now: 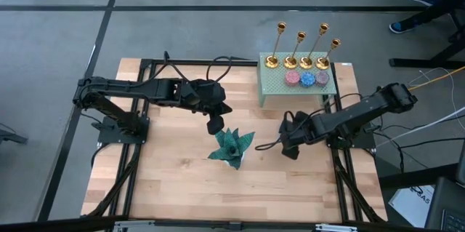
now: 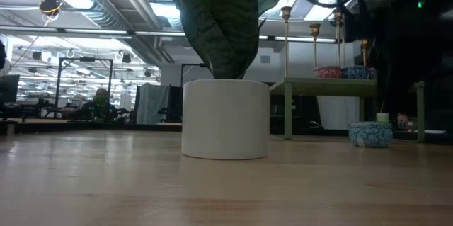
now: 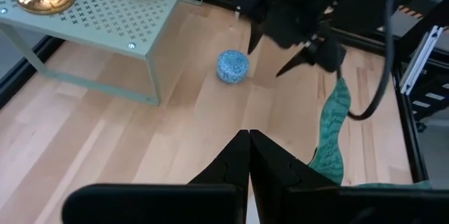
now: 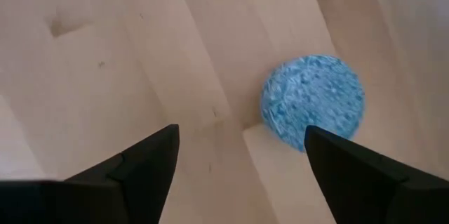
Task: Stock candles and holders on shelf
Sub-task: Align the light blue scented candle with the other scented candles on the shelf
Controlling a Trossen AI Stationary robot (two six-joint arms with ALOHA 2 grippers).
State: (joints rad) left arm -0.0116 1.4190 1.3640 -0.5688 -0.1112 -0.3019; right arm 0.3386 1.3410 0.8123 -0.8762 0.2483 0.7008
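**Right gripper spread above last blue candle as shelf stands nearly stocked**

The pale green perforated shelf stands at the far right of the wooden table, carrying four gold holders in a row along its back edge and three candles in front of them: pink, blue and mauve-grey. The left arm reaches in from the table's left edge, its gripper clenched shut and hanging just behind the teal plant-shaped ornament at mid-table. The right arm stretches in from the right edge, elbow bent, its gripper low over the boards in front of the shelf, jaws released wide with nothing between them.

The overhead camera hides the fourth candle under that arm. The right wrist camera shows the blue speckled candle lying flat on the wood, just ahead of the fingers and nearer one of them than the other, not between them. The left wrist camera shows the same candle on the table beside the shelf's leg, below the right gripper. The table-level camera places it on the boards under the shelf's front edge, with the ornament's white pot looming in the foreground.
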